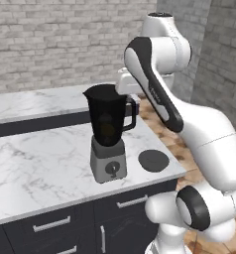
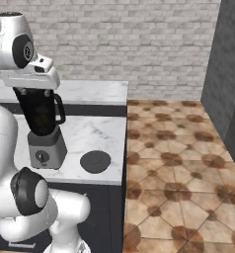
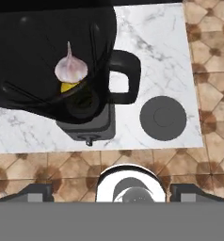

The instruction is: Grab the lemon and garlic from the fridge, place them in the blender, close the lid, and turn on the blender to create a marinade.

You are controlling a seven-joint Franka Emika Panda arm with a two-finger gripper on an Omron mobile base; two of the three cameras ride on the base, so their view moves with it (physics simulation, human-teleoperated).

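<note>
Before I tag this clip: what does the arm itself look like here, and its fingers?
A glossy white arm of rounded, tube-like links, with dark grey bands and round dark caps at the joints. No cables show. The hand view shows the gripper, with two small dark grey, blocky fingers.

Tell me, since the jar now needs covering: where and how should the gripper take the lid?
The lid lies flat on the counter, right of the blender, with nothing touching it. Probably best to come straight down and pinch across its rim, as the flat disc shows no clear knob, though a faint central ring may offer one.
</note>
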